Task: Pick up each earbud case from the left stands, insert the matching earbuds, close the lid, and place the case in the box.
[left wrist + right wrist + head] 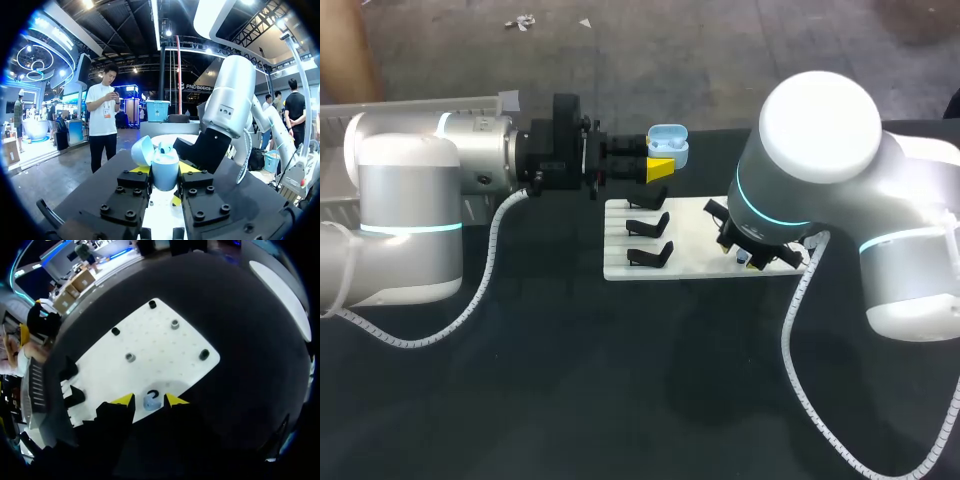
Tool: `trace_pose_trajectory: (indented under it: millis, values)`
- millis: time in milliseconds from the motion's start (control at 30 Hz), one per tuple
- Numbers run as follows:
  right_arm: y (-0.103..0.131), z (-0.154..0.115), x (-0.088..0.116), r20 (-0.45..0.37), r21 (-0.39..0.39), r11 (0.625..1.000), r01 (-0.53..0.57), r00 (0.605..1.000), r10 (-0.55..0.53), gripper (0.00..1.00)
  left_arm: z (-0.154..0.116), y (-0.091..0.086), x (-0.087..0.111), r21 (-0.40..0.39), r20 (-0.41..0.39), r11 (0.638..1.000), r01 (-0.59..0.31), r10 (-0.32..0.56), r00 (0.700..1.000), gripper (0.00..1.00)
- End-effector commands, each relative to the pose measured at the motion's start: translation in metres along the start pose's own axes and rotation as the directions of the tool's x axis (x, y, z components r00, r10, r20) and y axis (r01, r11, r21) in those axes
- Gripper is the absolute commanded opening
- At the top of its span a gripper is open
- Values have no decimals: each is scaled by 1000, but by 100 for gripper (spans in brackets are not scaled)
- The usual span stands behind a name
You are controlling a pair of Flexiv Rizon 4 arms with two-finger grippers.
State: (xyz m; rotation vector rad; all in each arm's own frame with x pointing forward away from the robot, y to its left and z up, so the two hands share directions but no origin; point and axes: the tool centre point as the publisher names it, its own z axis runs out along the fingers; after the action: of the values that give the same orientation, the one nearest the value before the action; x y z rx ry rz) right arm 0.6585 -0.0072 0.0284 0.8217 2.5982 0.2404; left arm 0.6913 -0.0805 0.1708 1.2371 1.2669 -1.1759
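Between the yellow-tipped fingers of the left gripper [165,176] sits the earbud case [165,169], clamped from both sides. It is held above the far part of the black table [570,380], just beyond the white board [685,245]. Its rounded lower body shows between the black finger blocks. The case is pale blue, smooth, glossy and pebble-shaped, with its lid [142,150] swung open to one side. Something small and pale stands in the open top, too small to make out. The board is a flat white plate dotted with fine holes; it carries black angular stands [648,226] in a row and short round pegs [204,354], some black, some grey. From the head view the right gripper [149,400] is partly covered by its own wrist. Its wrist view shows the fingers apart, with a small pale blue earbud [151,403] lying on the board between them, apparently untouched.
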Motion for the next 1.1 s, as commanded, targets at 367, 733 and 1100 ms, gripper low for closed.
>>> trace_pose_trajectory:
  millis: [367,733,1100]
  values:
    - [-1,-2,0,4,18,1000,9,1000,-9,33,0,-1,1,-5,5,1000,-5,5,1000,0]
    - [-3,-3,2,1,28,1000,8,1000,-8,33,0,-1,1,-5,5,1000,-5,5,1000,0]
    - [0,0,2,-3,29,1000,12,1000,-12,0,0,-1,1,-5,5,1000,-5,5,1000,0]
